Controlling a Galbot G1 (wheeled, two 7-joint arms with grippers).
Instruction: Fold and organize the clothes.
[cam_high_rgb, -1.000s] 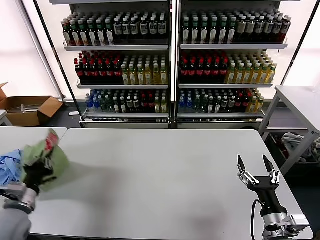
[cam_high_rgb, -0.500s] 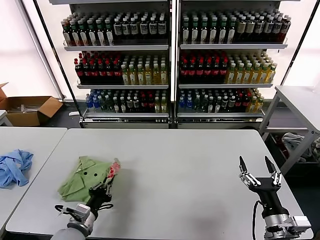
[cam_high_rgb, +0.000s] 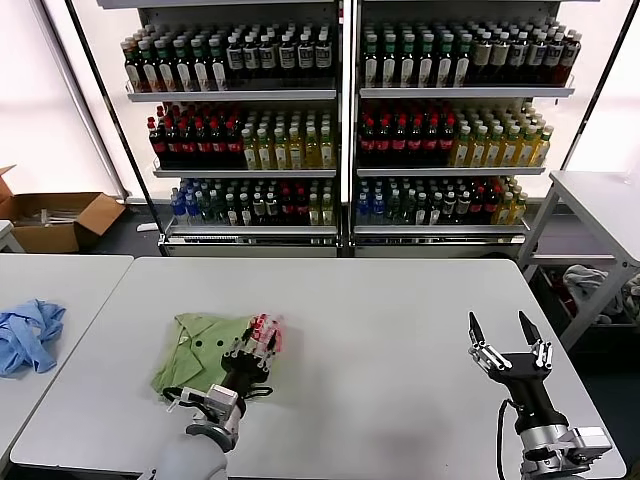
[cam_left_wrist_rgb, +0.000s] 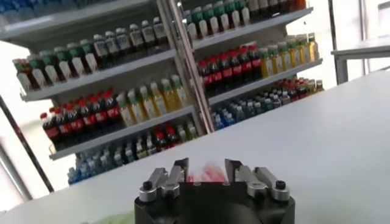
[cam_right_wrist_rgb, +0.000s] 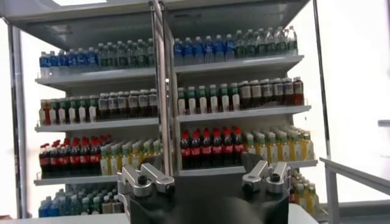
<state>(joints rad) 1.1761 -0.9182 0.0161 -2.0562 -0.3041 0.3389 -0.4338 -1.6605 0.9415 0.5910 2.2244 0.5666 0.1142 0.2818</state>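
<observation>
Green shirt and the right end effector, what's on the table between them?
Nothing: in the head view, beyond the left gripper and the red-and-white package at the shirt's edge, only bare grey table lies between the green shirt and the right end effector.

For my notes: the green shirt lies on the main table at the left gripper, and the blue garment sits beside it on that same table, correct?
Not quite. In the head view the green shirt is at the left gripper on the main table, but the blue garment lies on the separate side table.
</observation>
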